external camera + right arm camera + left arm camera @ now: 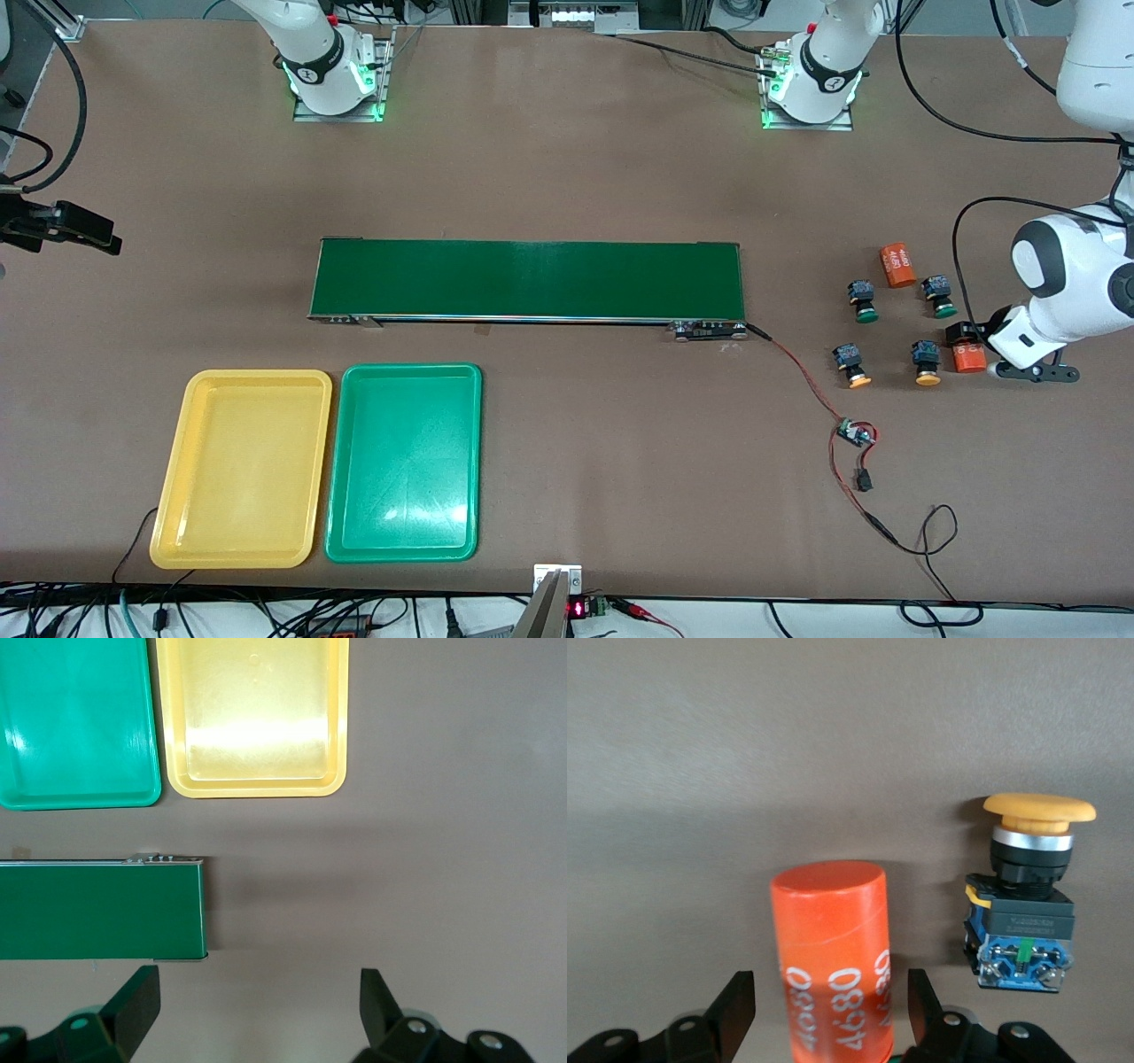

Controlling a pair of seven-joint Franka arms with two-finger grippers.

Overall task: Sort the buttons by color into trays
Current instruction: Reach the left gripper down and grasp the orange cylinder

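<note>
Four buttons lie at the left arm's end of the table. Two have green caps (863, 301) (940, 297); the two with orange-yellow caps (853, 365) (926, 363) lie nearer the front camera. My left gripper (831, 992) is low at the table, open, straddling an orange cylinder with white print (831, 957), with a gap on each side. One orange-yellow button (1028, 895) lies just beside that cylinder (968, 356). The yellow tray (239, 470) and green tray (403, 461) sit side by side, both empty, at the right arm's end. My right gripper (257, 1010) hangs open and empty over bare table by the conveyor's end.
A long dark-green conveyor belt (527, 279) crosses the middle of the table. A second orange cylinder (897, 265) lies by the green-capped buttons. A red wire with a small circuit board (855, 434) trails from the belt's end toward the front edge.
</note>
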